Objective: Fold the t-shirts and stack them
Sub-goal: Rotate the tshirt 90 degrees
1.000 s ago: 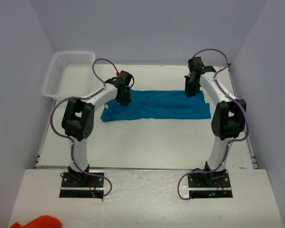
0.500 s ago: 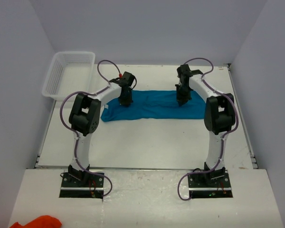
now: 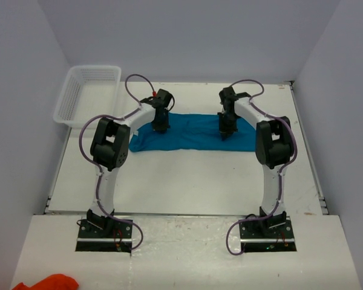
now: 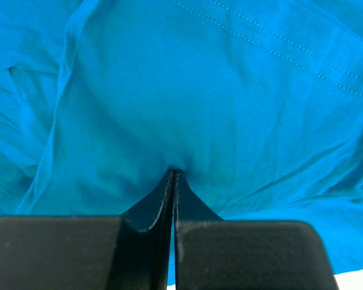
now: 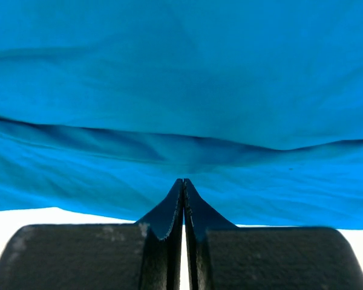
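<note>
Lying across the far half of the white desk (image 3: 187, 181), a plain teal-blue t-shirt (image 3: 190, 138) is folded into a long, narrow band that runs parallel to the far edge. Its left end is rumpled and rounded, and sits a little closer to the near edge than the rest. Both arms reach in from the near edge and arch over the cloth. The left gripper (image 3: 160, 128) comes down on the left part of the band, near its far side. In the left wrist view its dark fingers (image 4: 152, 210) are pressed together, with a small pucker of fabric caught at their tips; a line of hem stitching crosses the cloth beyond them. The right gripper (image 3: 224, 134) comes down on the right part of the band. In the right wrist view its fingers (image 5: 166, 212) are likewise closed tight, tips just above the cloth just inside its edge, below a long soft crease, with bare desk showing on either side. A white plastic mesh basket (image 3: 88, 90) stands at the far left corner, well apart from the shirt.
</note>
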Robot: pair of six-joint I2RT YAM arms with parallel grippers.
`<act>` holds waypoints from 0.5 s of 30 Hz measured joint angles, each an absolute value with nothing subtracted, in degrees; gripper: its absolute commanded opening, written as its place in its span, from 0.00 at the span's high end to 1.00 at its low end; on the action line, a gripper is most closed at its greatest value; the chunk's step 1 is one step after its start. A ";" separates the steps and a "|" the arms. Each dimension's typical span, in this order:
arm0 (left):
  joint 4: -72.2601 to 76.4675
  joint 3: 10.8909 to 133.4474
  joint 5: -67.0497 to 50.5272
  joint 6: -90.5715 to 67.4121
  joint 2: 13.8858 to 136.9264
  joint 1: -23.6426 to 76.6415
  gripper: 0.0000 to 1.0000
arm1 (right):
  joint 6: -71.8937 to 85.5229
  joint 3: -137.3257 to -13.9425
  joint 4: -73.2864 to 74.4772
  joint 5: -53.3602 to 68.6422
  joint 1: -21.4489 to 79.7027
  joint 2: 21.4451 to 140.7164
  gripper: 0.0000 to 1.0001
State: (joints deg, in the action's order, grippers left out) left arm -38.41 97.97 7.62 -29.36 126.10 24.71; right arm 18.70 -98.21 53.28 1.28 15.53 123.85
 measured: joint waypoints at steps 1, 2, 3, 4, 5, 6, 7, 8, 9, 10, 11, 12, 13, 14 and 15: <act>-38.37 98.08 7.62 -29.36 126.17 24.64 1.00 | 18.85 -98.43 53.52 1.28 15.81 124.07 1.00; -38.37 98.17 7.60 -29.34 126.23 24.56 1.00 | 18.96 -98.80 53.69 1.26 16.16 124.33 1.00; -38.37 98.21 7.57 -29.34 126.26 24.51 1.00 | 19.14 -99.18 53.87 1.26 16.53 124.62 1.00; -38.37 98.26 7.55 -29.32 126.30 24.47 1.00 | 19.29 -99.48 54.08 1.30 16.82 124.99 1.00; -38.37 98.32 7.53 -29.30 126.34 24.43 1.00 | 19.49 -99.85 54.43 1.54 17.08 125.34 1.00; -38.39 98.35 7.51 -29.28 126.34 24.40 1.00 | 19.57 -100.07 54.63 2.26 17.34 125.73 1.00; -38.39 98.37 7.51 -29.17 126.34 24.38 1.00 | 19.75 -100.20 54.85 3.05 17.54 126.13 1.00; -38.37 98.37 7.53 -29.02 126.34 24.38 1.00 | 19.99 -100.25 54.94 3.68 17.80 126.56 1.00; -38.37 98.37 7.53 -28.91 126.34 24.36 1.00 | 20.29 -100.22 55.07 4.19 18.15 127.13 1.00; -38.39 98.37 7.55 -28.82 126.34 24.32 1.00 | 20.53 -100.16 55.22 4.38 18.37 127.48 1.00; -38.41 98.45 7.55 -28.69 126.39 24.23 1.00 | 20.69 -99.94 55.13 4.49 18.57 127.44 1.00; -38.57 98.70 7.53 -28.42 126.52 24.05 1.00 | 20.93 -99.61 55.07 4.62 18.74 127.33 1.00; -38.74 99.07 7.51 -28.29 126.72 23.86 1.00 | 21.17 -99.02 54.72 4.71 18.92 127.02 1.00; -38.79 99.44 7.51 -28.08 126.96 23.62 1.00 | 21.37 -98.59 54.52 4.73 19.03 126.76 1.00; -38.96 99.98 7.51 -27.86 127.35 23.31 1.00 | 21.78 -96.88 53.45 4.86 19.31 125.75 1.00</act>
State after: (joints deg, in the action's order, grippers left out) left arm -38.96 99.98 7.51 -27.86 127.35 23.31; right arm 21.78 -96.88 53.45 4.86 19.31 125.75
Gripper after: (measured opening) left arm 0.002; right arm 0.003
